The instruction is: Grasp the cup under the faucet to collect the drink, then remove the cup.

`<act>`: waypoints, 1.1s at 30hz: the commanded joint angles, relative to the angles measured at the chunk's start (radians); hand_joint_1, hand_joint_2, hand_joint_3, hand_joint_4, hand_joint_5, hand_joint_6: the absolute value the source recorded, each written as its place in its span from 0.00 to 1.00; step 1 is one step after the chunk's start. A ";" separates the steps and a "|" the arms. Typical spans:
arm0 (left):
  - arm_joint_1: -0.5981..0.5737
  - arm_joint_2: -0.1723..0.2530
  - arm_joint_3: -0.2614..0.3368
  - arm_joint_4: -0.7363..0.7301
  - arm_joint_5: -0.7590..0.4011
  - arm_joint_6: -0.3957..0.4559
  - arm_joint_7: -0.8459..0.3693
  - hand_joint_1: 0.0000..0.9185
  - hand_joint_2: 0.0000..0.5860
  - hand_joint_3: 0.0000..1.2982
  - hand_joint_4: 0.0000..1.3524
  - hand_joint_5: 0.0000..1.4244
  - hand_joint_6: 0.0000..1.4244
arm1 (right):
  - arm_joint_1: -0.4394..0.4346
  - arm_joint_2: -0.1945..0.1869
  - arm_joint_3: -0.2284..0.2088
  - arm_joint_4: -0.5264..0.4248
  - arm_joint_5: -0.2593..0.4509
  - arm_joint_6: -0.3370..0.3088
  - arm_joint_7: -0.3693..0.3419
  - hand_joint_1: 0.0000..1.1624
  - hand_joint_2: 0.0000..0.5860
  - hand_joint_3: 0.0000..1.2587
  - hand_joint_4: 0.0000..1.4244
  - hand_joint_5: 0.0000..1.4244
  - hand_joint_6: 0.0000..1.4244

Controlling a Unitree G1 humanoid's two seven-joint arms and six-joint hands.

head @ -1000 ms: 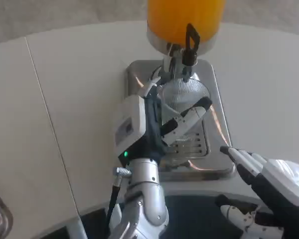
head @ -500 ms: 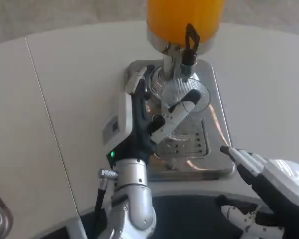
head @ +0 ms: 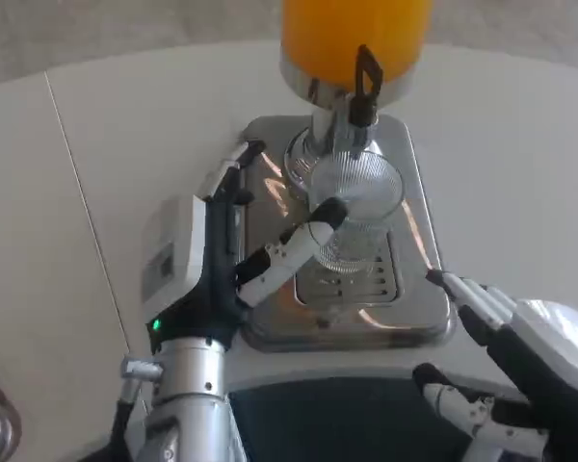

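Observation:
A clear ribbed cup [head: 358, 197] stands upright on the steel drip tray [head: 416, 306], right beneath the faucet [head: 342, 130] of the orange juice dispenser [head: 356, 34]. My left hand [head: 212, 255] is to the left of the cup with its fingers spread and pointing up along the tray's left edge. Only the thumb tip [head: 326, 214] reaches the cup's left side, and nothing is held. My right hand [head: 520, 351] hovers at the lower right, just off the tray's front right corner, fingers apart and empty.
A black tap lever [head: 366, 72] sticks out above the faucet. The white table [head: 125, 144] spreads to the left and right of the dispenser. A seam [head: 77, 183] runs across its left part, and the near edge lies close to my arms.
My left hand has let go of the cup and drawn back to the left and toward me. The cup stays under the faucet. The right hand has barely moved.

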 commanded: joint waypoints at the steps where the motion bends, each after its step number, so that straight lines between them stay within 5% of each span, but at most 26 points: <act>1: 0.097 0.047 0.030 -0.114 0.012 -0.004 -0.053 0.13 0.11 0.21 0.16 0.26 0.32 | -0.028 0.006 -0.017 -0.007 0.022 0.006 -0.026 0.22 0.78 0.00 0.00 0.00 0.00; 12: 0.274 0.224 0.130 -0.300 0.024 -0.110 -0.162 0.07 0.17 0.14 0.06 0.12 0.19 | -0.024 0.025 -0.014 -0.068 0.044 0.028 -0.019 0.21 0.78 0.00 0.00 0.00 0.00; 20: 0.488 0.400 0.204 -0.369 0.054 -0.342 -0.199 0.05 0.16 0.04 0.00 0.05 0.12 | -0.059 0.033 -0.039 -0.117 0.100 0.070 -0.009 0.21 0.78 0.00 0.00 0.00 0.00; 25: 0.609 0.438 0.249 -0.411 0.080 -0.440 -0.199 0.03 0.16 0.02 0.00 0.03 0.09 | -0.110 0.039 -0.045 -0.119 0.129 0.095 -0.018 0.21 0.78 0.00 0.00 0.00 0.00; 33: 0.695 0.444 0.286 -0.462 0.140 -0.517 -0.217 0.03 0.16 0.00 0.00 0.01 0.08 | -0.192 0.071 -0.053 -0.095 0.178 0.101 -0.070 0.21 0.78 0.00 0.00 0.00 0.00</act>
